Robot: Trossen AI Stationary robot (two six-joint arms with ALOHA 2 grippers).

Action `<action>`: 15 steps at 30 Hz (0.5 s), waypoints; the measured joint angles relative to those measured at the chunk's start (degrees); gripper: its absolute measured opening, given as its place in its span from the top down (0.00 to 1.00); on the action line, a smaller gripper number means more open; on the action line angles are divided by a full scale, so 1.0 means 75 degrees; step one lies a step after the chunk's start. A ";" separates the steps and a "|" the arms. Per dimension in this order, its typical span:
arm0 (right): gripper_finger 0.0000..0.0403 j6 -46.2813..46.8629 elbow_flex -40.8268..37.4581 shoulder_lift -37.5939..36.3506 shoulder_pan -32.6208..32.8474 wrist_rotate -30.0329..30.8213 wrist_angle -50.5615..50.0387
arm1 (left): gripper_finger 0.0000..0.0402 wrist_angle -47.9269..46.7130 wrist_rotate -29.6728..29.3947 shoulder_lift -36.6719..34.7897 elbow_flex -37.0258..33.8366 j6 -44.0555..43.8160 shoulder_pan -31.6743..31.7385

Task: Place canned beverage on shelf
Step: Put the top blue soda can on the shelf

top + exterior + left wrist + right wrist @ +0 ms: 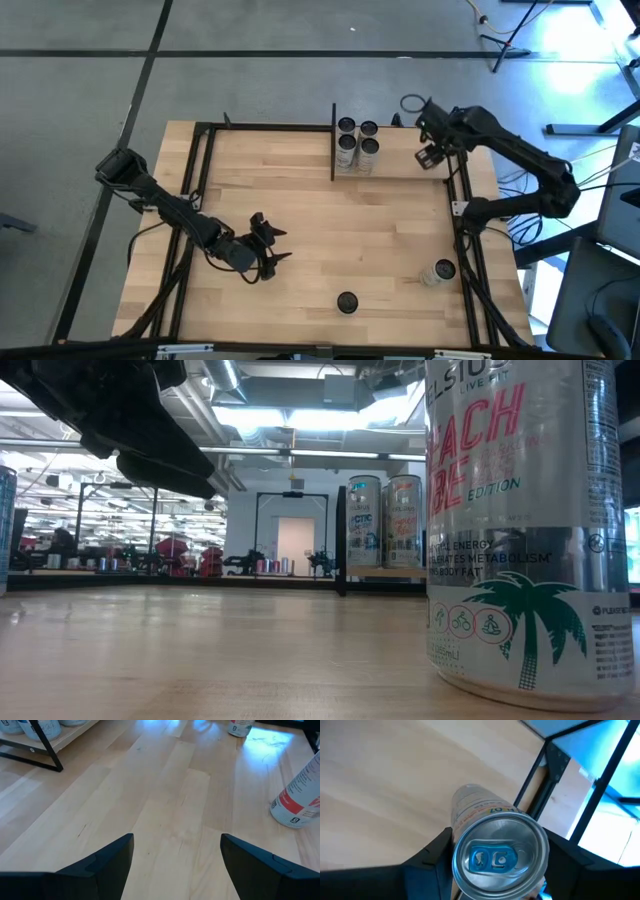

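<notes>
A beverage can [495, 852] is gripped by the right claw [432, 155], closed on its sides, held at the far right just beside the shelf [400, 172]. The can is judged rigid, smooth and slippery (easily dented), best taken mid-body. Four cans [357, 142] crowd the shelf's left end. The left claw [268, 248] waits open, near left.
</notes>
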 joint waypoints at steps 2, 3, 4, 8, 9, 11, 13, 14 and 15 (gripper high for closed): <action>0.48 -0.0315 0.0003 0.0054 -0.0356 -0.0045 0.0261 | 0.28 0.0000 0.0003 0.0000 0.0000 -0.0016 0.0000; 0.48 -0.0413 0.0003 0.0090 -0.0526 -0.0090 0.0339 | 0.28 0.0000 0.0003 0.0000 0.0000 -0.0027 0.0000; 0.48 -0.0529 0.0002 0.0135 -0.0690 -0.0131 0.0387 | 0.28 0.0000 0.0003 0.0000 0.0000 -0.0041 0.0000; 0.48 -0.0954 -0.0124 0.0269 -0.1265 -0.0323 0.0792 | 0.28 0.0000 0.0001 0.0000 0.0000 -0.0044 0.0000; 0.48 -0.1093 -0.0192 0.0301 -0.1398 -0.0377 0.0906 | 0.28 0.0000 -0.0026 0.0000 0.0000 -0.0039 0.0000; 0.48 -0.1205 -0.0216 0.0343 -0.1510 -0.0389 0.0947 | 0.28 0.0006 -0.0075 0.0000 0.0000 -0.0009 0.0000; 0.48 -0.1308 -0.0216 0.0341 -0.1509 -0.0433 0.0952 | 0.28 0.0009 -0.0085 0.0000 0.0000 -0.0004 0.0000; 0.48 -0.1301 -0.0216 0.0342 -0.1500 -0.0445 0.0929 | 0.28 0.0009 -0.0085 0.0000 0.0000 0.0006 0.0000; 0.48 -0.1260 -0.0216 0.0355 -0.1498 -0.0457 0.0934 | 0.28 0.0012 -0.0085 0.0000 0.0000 0.0005 0.0000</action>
